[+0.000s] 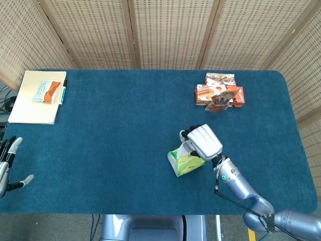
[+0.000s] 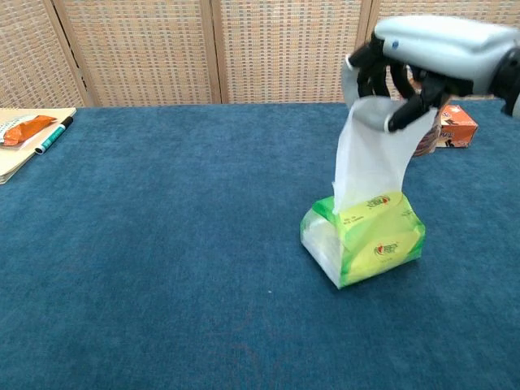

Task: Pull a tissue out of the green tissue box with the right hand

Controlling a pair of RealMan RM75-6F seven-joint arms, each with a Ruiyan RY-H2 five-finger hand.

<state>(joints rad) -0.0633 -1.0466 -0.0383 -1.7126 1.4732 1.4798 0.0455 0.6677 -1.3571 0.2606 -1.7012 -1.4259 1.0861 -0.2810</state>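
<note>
Near right of table: my right hand [image 2: 422, 57] is raised above the green tissue box [image 2: 363, 238]; fingers pinch the top edge of a tissue [image 2: 370, 158].
Tissue: white sheet stretched upright from my fingers down into the slot on top of the box; lower end is inside the box.
Green tissue box: rests on the blue table [image 1: 125, 125], near and right of centre; one near corner looks slightly tilted up, though I cannot tell for sure.
Right hand, head view: hand [image 1: 203, 142] covers the far right part of the box [image 1: 184, 162].
Left hand: my left hand [image 1: 7, 165] is at the near left edge of the table, well apart from the box; fingers spread, holding nothing.
Far right: snack boxes [image 1: 219, 94] with a brown pouch on top.
Far left: tan folder [image 1: 36, 96] carrying an orange packet [image 1: 46, 91] with a green pen [image 1: 63, 91] just beside it.
</note>
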